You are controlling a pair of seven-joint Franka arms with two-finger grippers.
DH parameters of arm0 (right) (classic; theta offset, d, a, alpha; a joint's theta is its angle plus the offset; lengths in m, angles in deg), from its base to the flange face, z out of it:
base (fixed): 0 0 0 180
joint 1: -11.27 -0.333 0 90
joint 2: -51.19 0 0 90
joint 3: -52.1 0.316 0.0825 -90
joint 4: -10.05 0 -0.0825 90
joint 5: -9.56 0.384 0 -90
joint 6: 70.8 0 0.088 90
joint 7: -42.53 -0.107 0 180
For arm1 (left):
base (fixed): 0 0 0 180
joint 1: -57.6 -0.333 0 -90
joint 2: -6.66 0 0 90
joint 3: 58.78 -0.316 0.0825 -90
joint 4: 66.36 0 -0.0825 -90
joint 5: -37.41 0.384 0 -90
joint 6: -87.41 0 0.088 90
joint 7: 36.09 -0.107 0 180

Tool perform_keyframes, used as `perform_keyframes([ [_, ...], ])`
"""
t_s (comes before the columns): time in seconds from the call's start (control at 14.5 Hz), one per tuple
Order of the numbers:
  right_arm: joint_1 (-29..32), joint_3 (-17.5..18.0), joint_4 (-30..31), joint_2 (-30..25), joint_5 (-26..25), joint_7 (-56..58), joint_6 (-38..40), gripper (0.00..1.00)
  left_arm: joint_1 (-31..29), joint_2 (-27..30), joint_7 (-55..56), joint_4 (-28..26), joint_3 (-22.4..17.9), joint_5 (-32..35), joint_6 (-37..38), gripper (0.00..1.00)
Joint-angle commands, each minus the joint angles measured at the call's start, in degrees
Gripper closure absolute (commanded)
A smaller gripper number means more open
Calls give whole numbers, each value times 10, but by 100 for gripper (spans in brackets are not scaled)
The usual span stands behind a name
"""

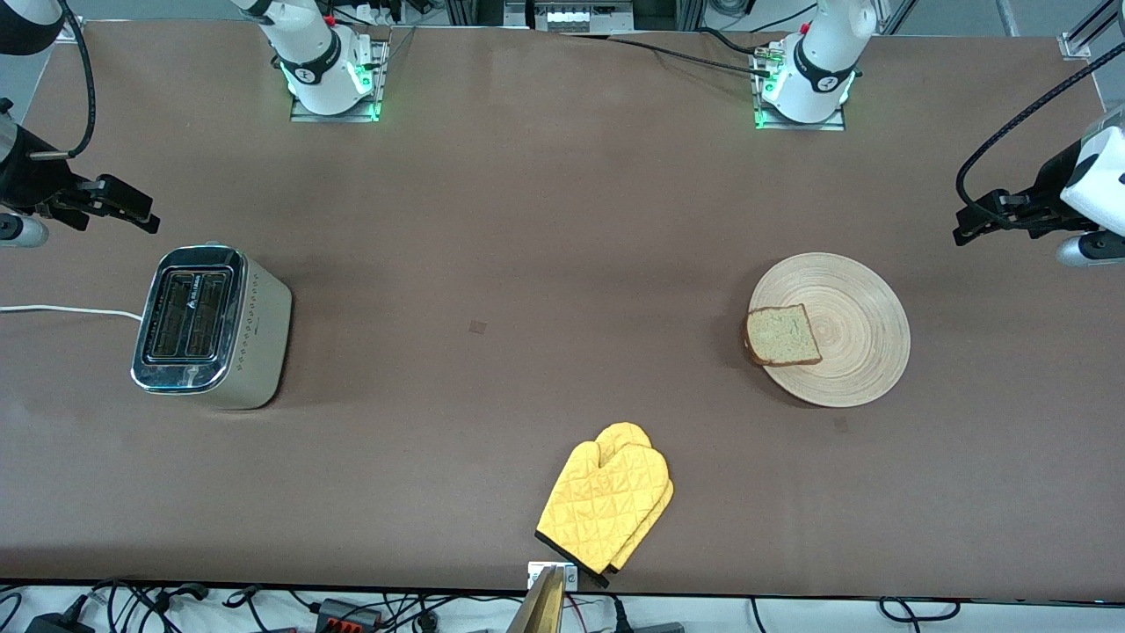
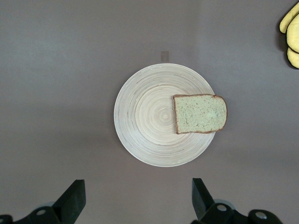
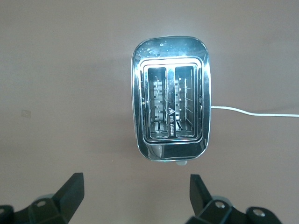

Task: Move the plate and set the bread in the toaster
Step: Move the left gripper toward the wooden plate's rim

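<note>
Plate (image 1: pixel 857 352) lies flat on the table (image 1: pixel 527 220) toward the left arm's end, with the bread (image 1: pixel 783 336) resting on its rim and overhanging on the side toward the toaster (image 1: pixel 211 327). Toaster stands upright toward the right arm's end, both slots showing nothing inside, white cord (image 1: pixel 66 309) trailing off the table edge. Yellow oven mitts (image 1: pixel 606 505) lie nearer the front camera, about mid-table. Left gripper (image 2: pixel 135 203) hangs above the plate, fingers spread wide, holding nothing. Right gripper (image 3: pixel 135 200) hangs above the toaster, fingers spread wide, holding nothing.
</note>
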Motion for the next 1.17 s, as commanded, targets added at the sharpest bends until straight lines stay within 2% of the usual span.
perform_keyframes([
  [0.0, 2, 5, 18, -16, -8, 8, -9, 0, -2, -11, 3, 20, 0, 4, 12, 0],
  [0.41, 2, 7, 9, -9, -8, 7, -4, 0, -5, -51, -2, 19, -2, -22, 13, 0],
  [0.76, 3, 7, 9, -4, -8, 8, -30, 0, -82, -86, -4, 20, -3, -154, 13, 0],
  [0.9, 2, 7, 9, -3, -8, 8, -31, 0, -89, -100, -7, 26, -3, -166, 13, 0],
  [1.1, 2, 7, 9, -3, -9, 8, -32, 0, -91, -144, -69, 28, -3, -177, 9, 0],
])
